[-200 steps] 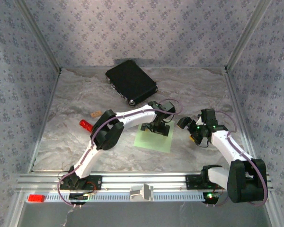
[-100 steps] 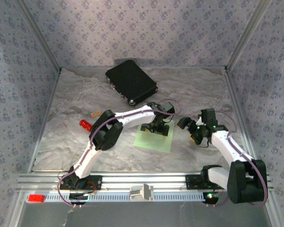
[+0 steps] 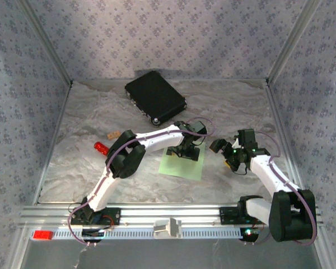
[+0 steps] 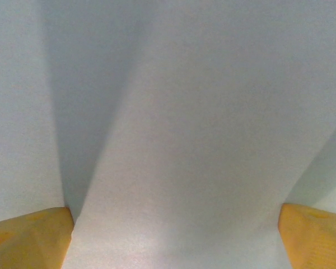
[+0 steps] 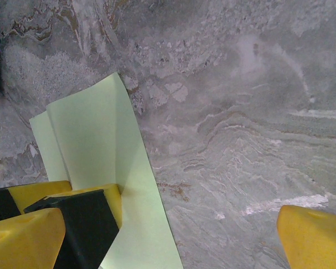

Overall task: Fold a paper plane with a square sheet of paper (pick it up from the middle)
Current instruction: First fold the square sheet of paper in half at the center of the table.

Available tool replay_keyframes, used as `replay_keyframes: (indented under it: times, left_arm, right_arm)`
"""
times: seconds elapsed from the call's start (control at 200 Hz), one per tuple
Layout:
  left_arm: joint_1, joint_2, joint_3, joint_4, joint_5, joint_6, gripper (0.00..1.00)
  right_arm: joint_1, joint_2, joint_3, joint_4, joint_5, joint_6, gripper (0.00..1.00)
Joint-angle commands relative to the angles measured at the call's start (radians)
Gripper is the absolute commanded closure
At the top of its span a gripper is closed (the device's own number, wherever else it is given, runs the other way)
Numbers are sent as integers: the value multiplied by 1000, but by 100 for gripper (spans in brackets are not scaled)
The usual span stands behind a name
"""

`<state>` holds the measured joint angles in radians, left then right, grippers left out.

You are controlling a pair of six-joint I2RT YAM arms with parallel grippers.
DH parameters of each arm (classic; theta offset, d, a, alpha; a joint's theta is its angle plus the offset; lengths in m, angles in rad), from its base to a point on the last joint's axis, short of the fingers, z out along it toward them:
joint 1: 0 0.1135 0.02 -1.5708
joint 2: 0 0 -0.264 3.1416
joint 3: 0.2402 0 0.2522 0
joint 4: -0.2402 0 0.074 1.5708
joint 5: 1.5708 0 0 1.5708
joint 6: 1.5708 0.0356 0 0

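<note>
As I look out from the near rail, the left hand [image 3: 185, 150] is down on the light-green sheet of paper [image 3: 182, 167], over its far half, so most of the green lies on my side of that hand. Through its own camera, the paper [image 4: 185, 112] spreads pale and flat under the left hand [image 4: 173, 241]. The two yellow fingertips [image 4: 28, 238] sit wide apart in the lower corners with nothing clamped between them.

Just right of it, the right hand [image 3: 218, 147] hangs over the bare marbled desk [image 3: 73, 168], apart from the sheet. From the right wrist, the right hand [image 5: 168, 241] has its fingers spread fully and empty. The paper [image 5: 95, 129] lies off its left finger, and a paler strip along one edge shows a second layer.

Left of the left hand, past its elbow, lie a red-handled tool [image 3: 102, 147] and a small tan piece [image 3: 113, 134]. Well beyond the left hand, a black case [image 3: 155, 96] sits askew near the back wall.
</note>
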<state>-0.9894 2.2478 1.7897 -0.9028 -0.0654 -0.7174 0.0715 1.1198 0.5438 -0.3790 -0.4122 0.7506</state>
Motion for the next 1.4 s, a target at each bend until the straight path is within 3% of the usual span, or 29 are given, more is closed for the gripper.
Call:
replay_keyframes:
  times: [0.0, 0.195, 0.44, 0.64, 0.8, 0.924, 1.034, 1.139, 1.394]
  left_arm:
    - [-6, 40, -43, -2, 40, -11, 10]
    - [-11, -35, -76, 70, 33, 10, 18]
    - [-12, -174, -193, 211, -20, 14, 44]
    - [-9, -276, -274, 319, -21, 19, 54]
    - [37, -431, -472, 645, 175, -14, 54]
    - [125, -507, -676, 1033, 423, -177, 54]
    - [176, -497, -778, 1287, 557, -316, 54]
    - [187, -467, -808, 1361, 593, -374, 55]
    - [180, -408, -889, 1502, 532, -487, 55]
  right_arm:
    - [-7, -14, 18, -29, 6, -8, 1]
    - [-7, -34, 25, -33, 15, -10, 1]
    - [-8, -61, 24, -45, 34, 5, 1]
    - [-12, -79, 47, -80, 61, 0, 1]
    - [-28, -118, 74, -106, 74, -5, 2]
    - [-39, -138, 82, -99, 71, 14, 2]
    - [-39, -137, 77, -80, 60, 27, 3]
    - [-40, -130, 66, -45, 24, 38, 4]
    - [-35, -127, 52, -8, -15, 46, 5]
